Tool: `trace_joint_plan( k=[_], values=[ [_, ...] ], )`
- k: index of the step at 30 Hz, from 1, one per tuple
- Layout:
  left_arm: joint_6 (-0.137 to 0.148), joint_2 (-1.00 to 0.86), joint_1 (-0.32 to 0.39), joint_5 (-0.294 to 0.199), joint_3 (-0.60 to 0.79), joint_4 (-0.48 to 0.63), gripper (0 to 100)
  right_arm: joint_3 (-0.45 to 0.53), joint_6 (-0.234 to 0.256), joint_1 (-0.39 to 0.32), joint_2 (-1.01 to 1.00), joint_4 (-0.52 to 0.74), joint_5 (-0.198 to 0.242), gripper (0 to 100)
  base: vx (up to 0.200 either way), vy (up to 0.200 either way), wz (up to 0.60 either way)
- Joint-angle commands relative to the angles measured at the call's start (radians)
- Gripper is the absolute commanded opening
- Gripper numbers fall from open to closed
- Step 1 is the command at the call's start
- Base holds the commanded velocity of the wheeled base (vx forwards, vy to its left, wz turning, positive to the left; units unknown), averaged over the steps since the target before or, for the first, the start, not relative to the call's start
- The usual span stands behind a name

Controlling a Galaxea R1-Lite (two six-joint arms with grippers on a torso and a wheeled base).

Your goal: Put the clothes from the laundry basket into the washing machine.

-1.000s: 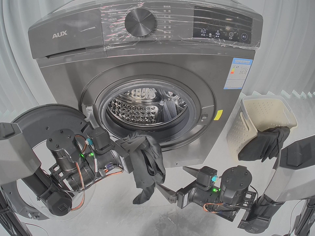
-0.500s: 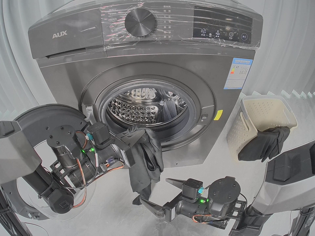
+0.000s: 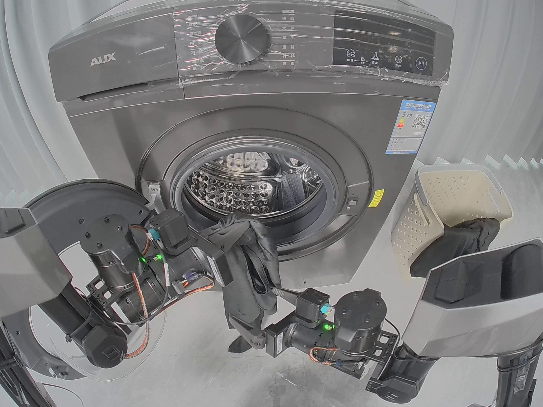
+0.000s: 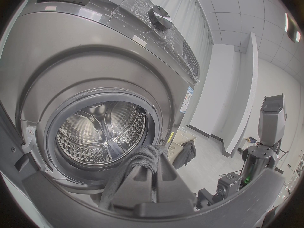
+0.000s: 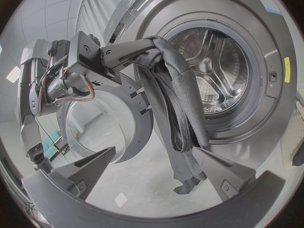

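A black garment (image 3: pixel 251 272) hangs from my left gripper (image 3: pixel 237 230), which is shut on its top fold just in front of the lower lip of the washing machine's open drum (image 3: pixel 249 190). In the left wrist view the shut fingers (image 4: pixel 164 174) pinch the cloth (image 4: pixel 139 157) before the drum (image 4: pixel 101 127). My right gripper (image 3: pixel 263 312) is open and low, its fingers on either side of the garment's hanging tail. The right wrist view has the tail (image 5: pixel 180 133) against one finger (image 5: pixel 218 168). Another dark garment (image 3: pixel 461 241) drapes over the laundry basket (image 3: pixel 452 190).
The round door (image 3: pixel 79 210) stands swung open at the left, behind my left arm. The cream basket leans on the floor to the right of the machine (image 3: pixel 249 108), with my right upper arm in front of it. Bare grey floor (image 3: pixel 186 363) lies below the grippers.
My right gripper has swung left, from open floor to around the garment's hanging tail. The left gripper held the garment almost still.
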Motion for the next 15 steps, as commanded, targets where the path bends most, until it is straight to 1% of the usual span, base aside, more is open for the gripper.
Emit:
trace_joint_plan(
  k=[1,3,9,13,14,15],
  values=[
    [-0.001,-0.001,0.000,0.000,-0.001,0.000,0,-0.025,0.000,-0.007,0.027,-0.001,0.010,100,0.000,0.000,0.00],
    [-0.001,-0.001,0.000,0.000,-0.004,0.000,0,-0.035,-0.002,-0.013,0.027,0.002,0.021,100,0.000,0.000,0.00],
    [-0.003,-0.002,0.003,0.000,-0.009,0.000,0,-0.068,-0.002,-0.034,0.047,0.009,0.025,100,0.000,0.000,0.00],
    [-0.029,-0.010,0.002,0.000,-0.010,0.000,0,-0.105,-0.002,-0.044,0.070,0.009,0.025,100,0.000,0.000,0.00],
    [-0.047,-0.014,0.002,0.000,-0.018,0.000,0,-0.119,-0.002,-0.044,0.079,0.009,0.025,100,0.000,0.000,0.00],
    [-0.059,-0.016,0.003,0.000,-0.021,0.000,0,-0.124,-0.002,-0.044,0.083,0.009,0.025,100,0.000,0.000,0.00]
  ],
)
